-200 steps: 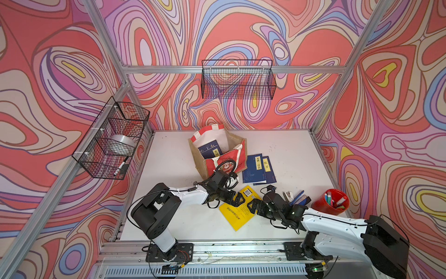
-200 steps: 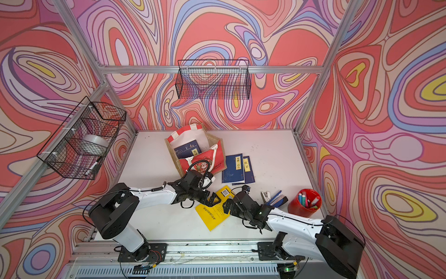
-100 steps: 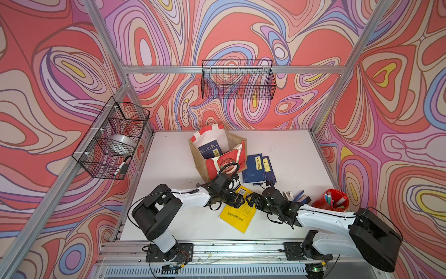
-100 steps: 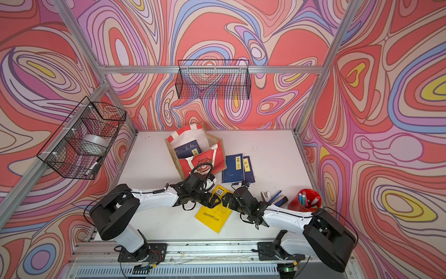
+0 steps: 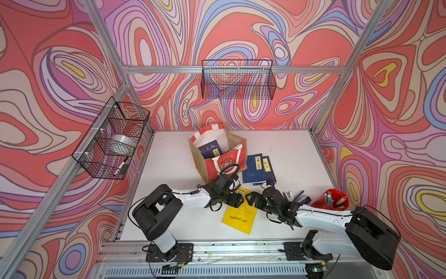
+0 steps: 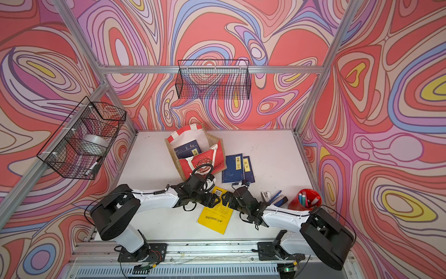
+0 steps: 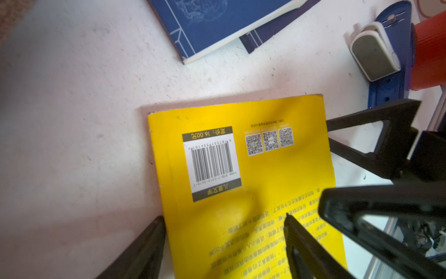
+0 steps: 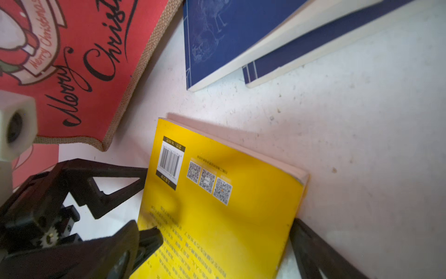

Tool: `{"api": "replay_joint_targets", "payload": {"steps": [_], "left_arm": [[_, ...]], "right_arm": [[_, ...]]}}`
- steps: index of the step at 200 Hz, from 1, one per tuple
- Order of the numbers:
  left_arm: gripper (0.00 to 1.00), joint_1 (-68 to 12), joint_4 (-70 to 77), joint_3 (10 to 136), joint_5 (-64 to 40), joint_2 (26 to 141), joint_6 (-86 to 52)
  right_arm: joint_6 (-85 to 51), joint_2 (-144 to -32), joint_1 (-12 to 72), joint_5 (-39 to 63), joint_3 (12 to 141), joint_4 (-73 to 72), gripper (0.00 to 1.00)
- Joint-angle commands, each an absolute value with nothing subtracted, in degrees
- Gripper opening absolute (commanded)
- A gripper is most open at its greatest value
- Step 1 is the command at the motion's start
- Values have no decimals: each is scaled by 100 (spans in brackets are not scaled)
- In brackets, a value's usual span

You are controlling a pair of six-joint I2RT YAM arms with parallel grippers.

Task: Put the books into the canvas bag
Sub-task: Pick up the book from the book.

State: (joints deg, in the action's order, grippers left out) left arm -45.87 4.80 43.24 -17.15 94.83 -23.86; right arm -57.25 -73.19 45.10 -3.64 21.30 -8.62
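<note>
Both arms have closed in on the bright yellow paperback book (image 5: pixel 239 213), now between two spread sets of jaws: left gripper (image 7: pixel 224 244) straddling one long edge, right gripper (image 8: pixel 217 241) the opposite.

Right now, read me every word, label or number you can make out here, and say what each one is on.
"Merry Christmas", twice: black script and emblem ribbon, canvas bag
"定价: 16.00元": above the barcode, yellow book
"儿童文学": below that barcode
"庄子": yellow label, navy book
Label on overlapping navy book: seemingly "元曲三百首"
Barcode digits, QR captions, yellow book's paragraph, label on book in bag: unreadable
</note>
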Motion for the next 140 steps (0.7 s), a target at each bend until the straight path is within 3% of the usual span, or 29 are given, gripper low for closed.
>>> {"api": "replay_joint_targets", "payload": {"steps": [1, 39, 93, 140], "left_arm": [[70, -4764, 140, 4263, -2631, 9975, -2475], [43, -4731, 434, 4061, -2618, 9747, -2592], [48, -4658, 465, 4027, -2601, 9782, -2640], [54, -4529, 541, 4023, -2698, 9920, -2629]], "right_arm": [[-5740, -7918, 4539, 252, 1962, -369, 98], [-5704, -8312, 4543, 400, 2092, -608, 97], [-5659, -8259, 4543, 385, 2182, -548, 90], [-5264, -7767, 4535, 1214, 2127, -636, 77]]}}
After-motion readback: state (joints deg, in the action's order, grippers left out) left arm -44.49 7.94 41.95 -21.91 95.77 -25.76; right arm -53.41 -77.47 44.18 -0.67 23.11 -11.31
